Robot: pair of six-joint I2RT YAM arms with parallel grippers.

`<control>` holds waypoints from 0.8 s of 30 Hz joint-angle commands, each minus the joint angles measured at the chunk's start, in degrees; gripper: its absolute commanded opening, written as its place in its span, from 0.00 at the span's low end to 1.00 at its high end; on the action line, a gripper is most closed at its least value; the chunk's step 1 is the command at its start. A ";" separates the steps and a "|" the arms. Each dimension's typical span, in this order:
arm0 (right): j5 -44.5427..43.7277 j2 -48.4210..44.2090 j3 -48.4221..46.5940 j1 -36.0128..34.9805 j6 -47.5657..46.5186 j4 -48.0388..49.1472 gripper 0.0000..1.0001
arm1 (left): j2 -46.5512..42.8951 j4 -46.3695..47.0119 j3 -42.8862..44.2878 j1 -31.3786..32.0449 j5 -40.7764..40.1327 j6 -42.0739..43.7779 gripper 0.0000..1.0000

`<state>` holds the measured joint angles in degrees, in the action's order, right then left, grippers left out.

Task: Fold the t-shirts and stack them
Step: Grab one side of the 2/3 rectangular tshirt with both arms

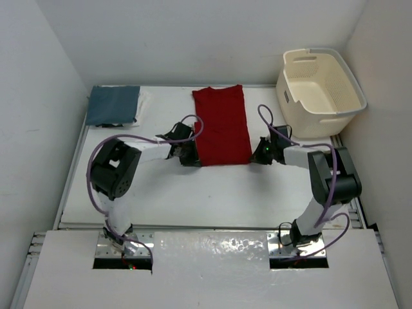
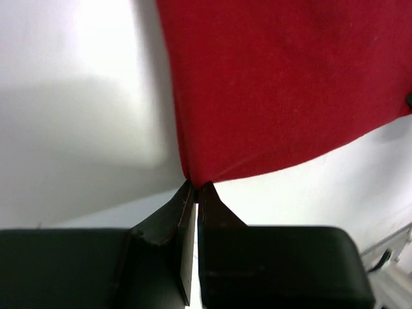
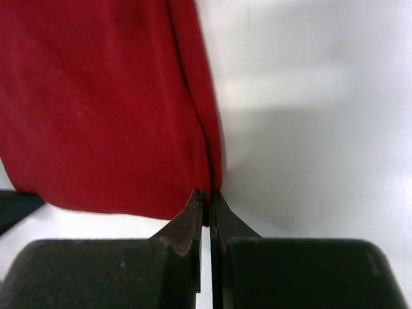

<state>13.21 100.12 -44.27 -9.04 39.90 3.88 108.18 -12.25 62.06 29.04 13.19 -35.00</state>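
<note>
A red t-shirt (image 1: 223, 124) lies folded into a long strip in the middle of the table, running front to back. My left gripper (image 1: 191, 158) is shut on its near left corner (image 2: 193, 175), and my right gripper (image 1: 256, 156) is shut on its near right corner (image 3: 209, 187). Both pairs of jaws pinch the cloth right at their tips. A blue-grey t-shirt (image 1: 113, 104) rests folded at the back left, with a white edge (image 1: 143, 103) showing along its right side.
A cream perforated laundry basket (image 1: 320, 92) stands at the back right, close behind the right arm. White walls close in the table on the left, back and right. The arms' bases sit at the near edge.
</note>
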 commanded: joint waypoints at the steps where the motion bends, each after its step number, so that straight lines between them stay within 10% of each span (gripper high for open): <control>1: 2.08 -8.42 5.75 0.16 -3.07 -4.57 0.00 | -9.11 -3.12 -3.08 1.72 -1.50 0.55 0.00; 16: 6.14 -38.23 3.77 0.07 -8.78 -37.61 0.00 | -27.85 -19.12 -0.64 5.59 6.41 1.16 0.00; 24: 1.04 -32.71 -6.25 0.16 -6.68 -31.04 0.00 | -20.04 -17.82 13.16 3.23 2.37 5.55 0.00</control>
<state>17.93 65.17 -46.17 -9.13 32.80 -30.68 85.93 -32.60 70.48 33.91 17.39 -32.38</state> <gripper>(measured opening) 0.009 0.009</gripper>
